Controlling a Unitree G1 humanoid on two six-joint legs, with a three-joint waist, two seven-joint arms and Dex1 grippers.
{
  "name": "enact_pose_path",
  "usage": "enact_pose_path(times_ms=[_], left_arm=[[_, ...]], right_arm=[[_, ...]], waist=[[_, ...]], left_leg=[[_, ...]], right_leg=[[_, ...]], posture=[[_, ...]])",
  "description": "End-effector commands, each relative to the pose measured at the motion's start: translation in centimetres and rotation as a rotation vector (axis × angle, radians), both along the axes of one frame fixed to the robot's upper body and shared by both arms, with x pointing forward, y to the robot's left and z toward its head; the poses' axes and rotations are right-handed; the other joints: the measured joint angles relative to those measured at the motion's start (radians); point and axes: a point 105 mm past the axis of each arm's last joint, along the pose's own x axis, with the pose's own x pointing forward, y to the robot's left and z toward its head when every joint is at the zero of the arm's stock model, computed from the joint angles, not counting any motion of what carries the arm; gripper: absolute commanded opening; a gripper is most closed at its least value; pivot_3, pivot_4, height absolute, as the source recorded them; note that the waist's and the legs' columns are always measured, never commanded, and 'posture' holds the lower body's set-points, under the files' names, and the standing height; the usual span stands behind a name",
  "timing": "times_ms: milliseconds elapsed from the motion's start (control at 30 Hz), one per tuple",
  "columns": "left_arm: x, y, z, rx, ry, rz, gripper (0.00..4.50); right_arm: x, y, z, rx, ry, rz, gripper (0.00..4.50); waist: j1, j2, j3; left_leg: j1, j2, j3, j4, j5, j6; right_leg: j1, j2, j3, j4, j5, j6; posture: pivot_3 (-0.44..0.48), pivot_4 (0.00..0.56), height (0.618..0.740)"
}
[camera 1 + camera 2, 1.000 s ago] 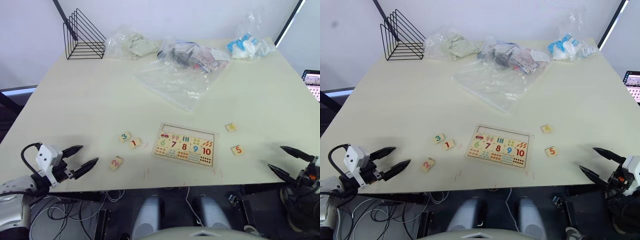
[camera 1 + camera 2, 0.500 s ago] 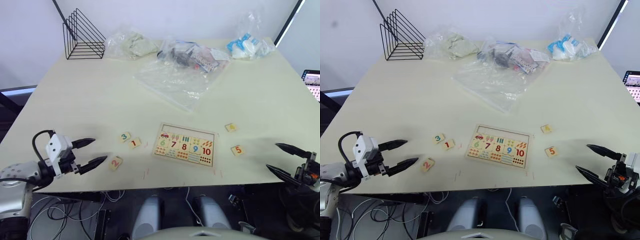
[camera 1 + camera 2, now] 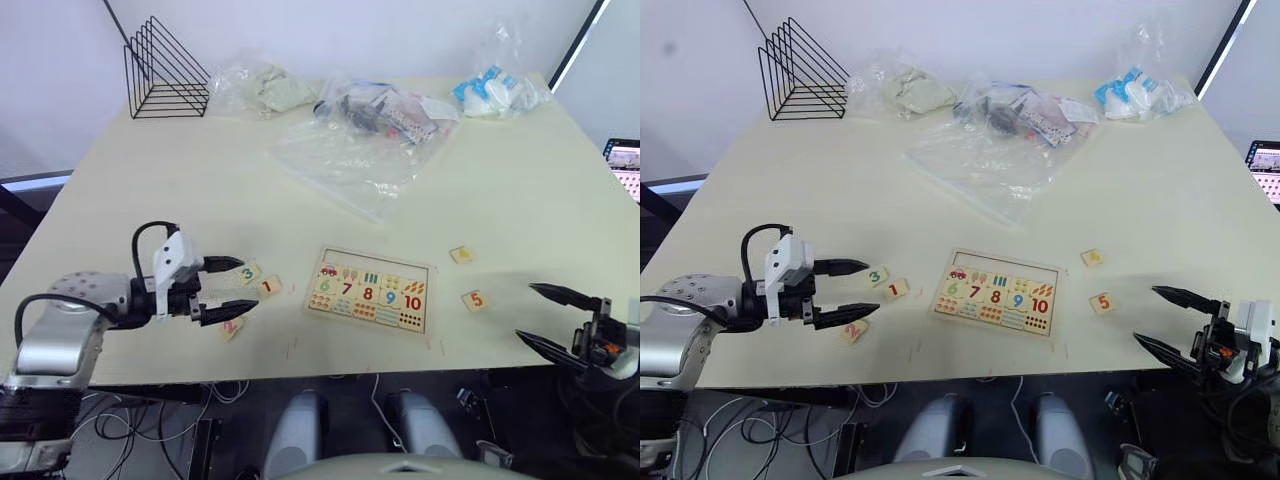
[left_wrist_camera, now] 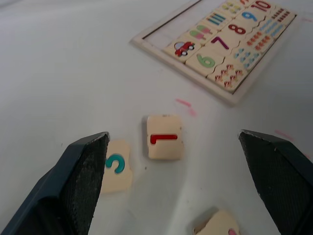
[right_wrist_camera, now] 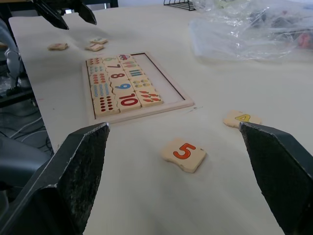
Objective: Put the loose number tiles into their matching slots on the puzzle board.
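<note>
Small square light-wood tile with red 1 (image 4: 164, 137) lies flat on the smooth cream tabletop (image 3: 200, 190), between the left gripper's (image 3: 232, 289) wide jaws; right gripper (image 3: 540, 318) jaws wide too.

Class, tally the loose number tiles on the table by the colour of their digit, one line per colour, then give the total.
Red digit: 2, tile 1 and tile 2
Green digit: 1, tile 3
Yellow digit: 1, tile 4
Orange digit: 1, tile 5
Total: 5

Left of the puzzle board (image 3: 370, 290) lie tiles 3 (image 3: 248, 272), 1 (image 3: 268, 286), 2 (image 3: 231, 326); right lie tiles 4 (image 3: 461, 255), 5 (image 3: 475, 299)
</note>
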Motion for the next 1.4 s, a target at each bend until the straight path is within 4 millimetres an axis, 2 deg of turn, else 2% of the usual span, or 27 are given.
enact_pose_path(times_ms=[33, 67, 100, 167, 567, 600, 633, 1067, 1400], left_arm=[[0.0, -0.4, 0.9, -0.003, 0.001, -0.021, 4.5], [0.1, -0.5, 1.0, -0.007, 0.001, -0.015, 4.5], [0.2, -0.5, 1.0, -0.009, 0.002, -0.013, 3.98], [0.3, -0.5, 0.9, -0.003, -0.004, -0.006, 3.36], [0.6, -0.4, 0.1, -0.005, 0.026, -0.01, 3.36], [0.8, -0.4, 0.0, -0.002, 0.026, -0.008, 2.83], [0.9, -0.4, -0.1, 0.001, 0.026, -0.007, 2.83], [1.6, -1.9, -1.4, 0.046, 0.019, -0.043, 2.83], [1.8, -2.2, -2.1, 0.059, 0.016, -0.029, 2.83]], right_arm=[[0.0, 0.3, 0.7, -0.002, -0.041, 0.013, 4.45], [0.0, 0.3, 0.7, -0.002, -0.042, 0.012, 4.45], [0.0, 0.4, 0.7, -0.001, -0.044, 0.012, 4.5], [0.0, 0.5, 0.8, 0.001, -0.049, 0.013, 4.5], [0.1, 2.9, 0.7, 0.036, -0.084, 0.011, 4.5], [0.1, 3.0, 0.7, 0.038, -0.085, 0.009, 4.5], [0.0, 3.1, 0.7, 0.039, -0.086, 0.008, 4.5], [-0.3, 3.4, 0.7, 0.038, -0.089, -0.006, 4.5], [-0.4, 3.2, 0.6, 0.03, -0.084, -0.011, 4.5]], waist=[[0.0, 0.0, 0.0], [0.0, 0.0, 0.0], [0.0, 0.0, 0.0], [0.0, 0.0, 0.0], [0.002, 0.0, 0.0], [0.002, 0.0, 0.0], [0.002, 0.0, 0.0], [0.001, 0.0, 0.0], [0.001, 0.0, 0.0]], left_leg=[[0.0, 0.0, 0.0, 0.0, 0.0, 0.0], [0.0, 0.0, 0.0, 0.0, 0.0, 0.0], [0.0, 0.0, 0.0, 0.0, 0.0, 0.0], [0.0, 0.0, 0.0, 0.0, 0.0, 0.0], [0.0, 0.0, 0.0, 0.0, 0.0, 0.0], [0.0, 0.0, 0.0, 0.0, 0.0, 0.0], [0.0, 0.0, 0.0, 0.0, 0.0, 0.0], [0.0, 0.0, 0.0, 0.0, 0.0, 0.0], [-0.001, 0.0, 0.0, 0.0, 0.0, 0.0]], right_leg=[[0.0, 0.0, 0.0, 0.0, 0.0, 0.0], [0.0, 0.0, 0.0, 0.0, 0.0, 0.0], [0.0, 0.0, 0.0, 0.0, 0.0, 0.0], [0.0, 0.0, 0.0, 0.0, 0.0, 0.0], [0.0, 0.0, 0.0, 0.0, 0.0, 0.0], [0.0, 0.0, 0.0, 0.0, 0.0, 0.0], [0.0, 0.0, 0.0, 0.0, 0.0, 0.0], [0.0, 0.001, 0.0, 0.0, 0.0, 0.0], [0.0, 0.001, 0.0, 0.0, 0.0, 0.0]], posture=[[0.0, 0.15, 0.74], [0.0, 0.15, 0.74], [0.0, 0.15, 0.74], [0.0, 0.15, 0.74], [0.0, 0.15, 0.74], [0.0, 0.15, 0.74], [0.0, 0.15, 0.74], [0.0, 0.15, 0.74], [0.0, 0.15, 0.74]])
